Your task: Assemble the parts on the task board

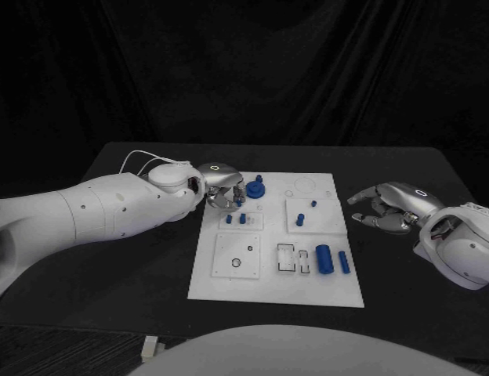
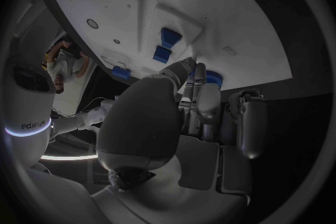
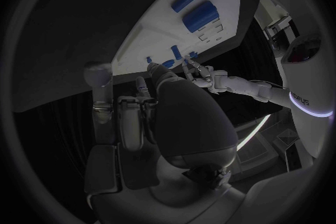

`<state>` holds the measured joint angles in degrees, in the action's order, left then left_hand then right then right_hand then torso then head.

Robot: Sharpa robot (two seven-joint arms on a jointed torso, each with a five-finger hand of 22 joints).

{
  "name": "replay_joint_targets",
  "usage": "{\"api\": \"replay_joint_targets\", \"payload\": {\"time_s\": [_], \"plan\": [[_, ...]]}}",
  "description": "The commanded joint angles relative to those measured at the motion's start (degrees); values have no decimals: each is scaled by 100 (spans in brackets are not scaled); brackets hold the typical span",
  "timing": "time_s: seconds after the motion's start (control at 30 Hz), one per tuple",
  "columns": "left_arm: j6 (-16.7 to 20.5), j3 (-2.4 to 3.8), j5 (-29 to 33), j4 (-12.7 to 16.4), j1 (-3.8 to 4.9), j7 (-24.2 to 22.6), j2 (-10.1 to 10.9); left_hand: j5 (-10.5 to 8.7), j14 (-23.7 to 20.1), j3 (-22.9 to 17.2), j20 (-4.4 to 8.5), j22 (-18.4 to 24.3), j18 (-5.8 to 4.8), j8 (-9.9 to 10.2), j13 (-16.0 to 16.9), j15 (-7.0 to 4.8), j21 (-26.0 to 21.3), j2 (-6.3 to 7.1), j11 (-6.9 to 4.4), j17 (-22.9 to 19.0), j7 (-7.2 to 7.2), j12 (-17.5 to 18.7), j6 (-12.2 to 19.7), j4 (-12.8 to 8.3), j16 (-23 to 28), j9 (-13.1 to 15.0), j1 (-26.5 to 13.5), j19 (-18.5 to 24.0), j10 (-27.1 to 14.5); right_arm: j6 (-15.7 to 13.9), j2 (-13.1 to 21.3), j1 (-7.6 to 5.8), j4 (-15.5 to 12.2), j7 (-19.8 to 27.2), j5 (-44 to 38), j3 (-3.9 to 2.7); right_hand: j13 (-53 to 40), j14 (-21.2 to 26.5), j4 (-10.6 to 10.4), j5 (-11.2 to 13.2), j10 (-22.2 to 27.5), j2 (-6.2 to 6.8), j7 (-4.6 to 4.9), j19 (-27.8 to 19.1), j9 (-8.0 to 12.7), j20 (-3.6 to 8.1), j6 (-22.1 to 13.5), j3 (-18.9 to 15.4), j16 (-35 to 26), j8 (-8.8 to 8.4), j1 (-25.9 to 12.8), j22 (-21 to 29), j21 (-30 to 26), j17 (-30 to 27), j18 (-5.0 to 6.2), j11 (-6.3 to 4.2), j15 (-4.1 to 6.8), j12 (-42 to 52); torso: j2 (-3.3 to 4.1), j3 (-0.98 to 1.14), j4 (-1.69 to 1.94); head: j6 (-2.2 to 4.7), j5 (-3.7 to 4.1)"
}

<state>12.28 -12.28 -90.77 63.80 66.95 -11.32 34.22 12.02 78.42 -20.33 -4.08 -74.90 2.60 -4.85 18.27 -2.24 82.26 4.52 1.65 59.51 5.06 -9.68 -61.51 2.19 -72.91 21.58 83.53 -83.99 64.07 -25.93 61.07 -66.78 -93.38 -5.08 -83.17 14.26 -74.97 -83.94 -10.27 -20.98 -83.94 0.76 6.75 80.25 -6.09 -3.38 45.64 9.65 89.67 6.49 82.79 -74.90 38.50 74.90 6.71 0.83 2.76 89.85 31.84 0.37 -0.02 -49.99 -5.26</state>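
On the black table (image 1: 132, 258), left hand (image 1: 224, 190) down at the white board's (image 1: 262, 286) far corner by a blue part (image 1: 256, 188), grip unclear; right hand (image 1: 385, 207) beside the board, fingers curled, holding nothing.

Black table (image 1: 143, 258) with rounded corners, black curtain (image 1: 267, 70) hanging in folds behind its far edge (fills the whole backdrop). Dark floor (image 1: 41, 348) off the near-left corner.
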Motion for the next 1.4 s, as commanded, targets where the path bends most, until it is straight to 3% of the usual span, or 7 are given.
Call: {"api": "replay_joint_targets", "payload": {"time_s": [0.03,0.9,0.97,1.2,1.4], "plan": [[-101,-1,26,7,-26,28,-11,7,-37,2,-1,-1233,-52,-5,-10,-5,-22,-43,45,-10,6,24,-33,-35,23,-6,9,-32,-4,15,9,15,-16,-36,-11,-3,-1503,-606,-10,-24,-606,6,-2,-1,6,-29,45,31,33,-20,52,-504,-28,1510,83,36,-37,15,0,-2,0,-1,-5],[-171,-1,26,-57,-79,61,-69,-26,-86,-24,-7,-1218,-39,117,-51,-15,-69,-17,22,-91,-46,75,191,-97,68,-83,17,4,34,12,5,19,-15,-37,-11,-3,-1503,-606,-2,-26,-606,10,-1,0,7,-29,56,42,33,-17,56,-505,-27,1510,83,36,-37,15,-1,-1,-11,-1,2],[-174,-1,26,-61,-81,72,-65,-63,-99,-20,-7,-1214,-36,135,-56,-15,-83,-5,21,-111,-73,96,300,-97,79,-114,-2,15,8,12,5,19,-15,-37,-11,-3,-1503,-606,-2,-26,-606,10,-1,0,7,-29,56,42,33,-17,56,-505,-27,1510,83,36,-37,15,-1,-1,-7,-1,4],[-147,-1,26,-75,-85,120,-37,-385,-144,5,-33,-1204,-29,137,-62,19,-124,111,72,-187,-354,173,1231,-32,106,-355,-153,42,-56,12,5,20,-11,-39,-11,-3,-1503,-606,4,-26,-606,12,-2,0,8,-28,67,51,33,-14,58,-505,-31,1510,83,36,-37,15,0,-3,-4,-1,-5],[-33,-1,26,-95,-86,94,-11,-560,-144,64,-44,-1206,-31,125,-46,29,-120,153,83,-190,-426,183,1441,53,97,-402,-253,36,-65,5,6,21,-7,-38,-11,-3,-1503,-606,4,-26,-606,12,-2,0,8,-28,67,51,33,-14,58,-505,-31,1510,83,36,-37,15,1,-5,-4,-1,1]]}}
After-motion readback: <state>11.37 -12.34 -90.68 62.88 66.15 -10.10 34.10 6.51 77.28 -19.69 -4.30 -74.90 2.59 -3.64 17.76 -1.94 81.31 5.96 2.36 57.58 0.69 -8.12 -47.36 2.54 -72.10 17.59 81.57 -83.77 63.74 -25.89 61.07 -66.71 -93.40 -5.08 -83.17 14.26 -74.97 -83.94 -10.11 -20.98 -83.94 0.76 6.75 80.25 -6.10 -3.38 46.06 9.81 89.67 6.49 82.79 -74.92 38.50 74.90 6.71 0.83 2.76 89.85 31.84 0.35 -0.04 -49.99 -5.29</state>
